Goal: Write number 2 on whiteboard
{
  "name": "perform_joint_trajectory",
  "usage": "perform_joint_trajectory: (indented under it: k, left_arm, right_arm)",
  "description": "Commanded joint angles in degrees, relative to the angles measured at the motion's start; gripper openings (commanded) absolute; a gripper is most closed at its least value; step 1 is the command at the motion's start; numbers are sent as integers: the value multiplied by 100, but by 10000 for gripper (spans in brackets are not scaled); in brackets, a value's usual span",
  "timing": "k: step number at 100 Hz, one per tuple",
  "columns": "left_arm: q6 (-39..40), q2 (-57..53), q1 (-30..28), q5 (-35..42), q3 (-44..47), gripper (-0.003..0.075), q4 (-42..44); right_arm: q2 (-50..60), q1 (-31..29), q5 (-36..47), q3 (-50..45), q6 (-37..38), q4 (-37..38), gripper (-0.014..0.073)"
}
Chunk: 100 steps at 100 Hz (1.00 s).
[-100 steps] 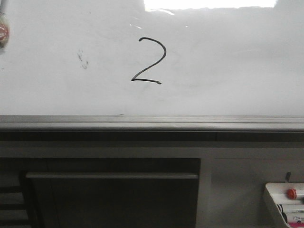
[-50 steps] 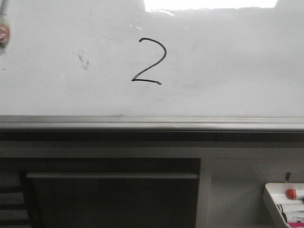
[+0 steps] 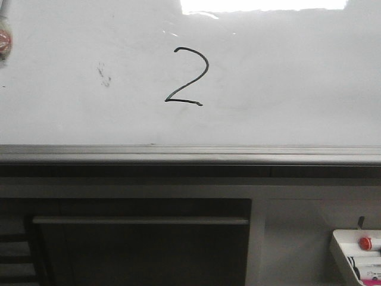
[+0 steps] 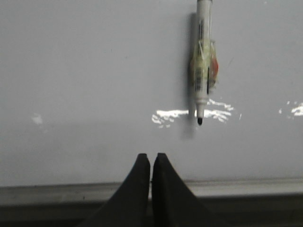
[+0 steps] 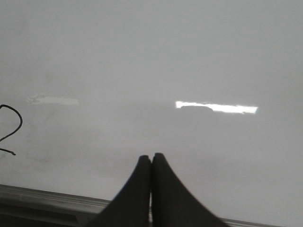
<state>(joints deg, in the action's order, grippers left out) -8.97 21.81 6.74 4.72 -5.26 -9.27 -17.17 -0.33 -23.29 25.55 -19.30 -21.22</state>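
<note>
Beside the right claw [image 5: 151, 157] (closed, empty) sits the number 2 [image 5: 12, 128].

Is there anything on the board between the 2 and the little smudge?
No, just bare whiteboard between the number 2 and the smudge, in the front view.

Matte black, smooth fingers of the left gripper [image 4: 151, 158] and right gripper [image 5: 151, 158] taper to rounded tips at lower centre.
</note>
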Motion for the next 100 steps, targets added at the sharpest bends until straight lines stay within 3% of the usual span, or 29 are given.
perform_joint_trajectory:
  k: [1,13,39,64,100]
  left_arm:
    - [61,33,-15,477,27,-18,-54]
    - [61,-8,-15,585,239,-18,-54]
    - [50,-1333,-93,720,718,-18,-54]
    - [43,-2376,-260,-277,707,-18,239]
    - [43,-2363,-259,-395,717,-18,250]
  right_arm:
    - [-45,-44,441,145,-59,-66,-72]
    - [-45,-44,441,145,-59,-66,-72]
    - [-45,-44,441,145,-59,-66,-72]
    - [-45,-44,441,145,-59,-66,-72]
    - [-54,-44,440,145,-59,-66,-72]
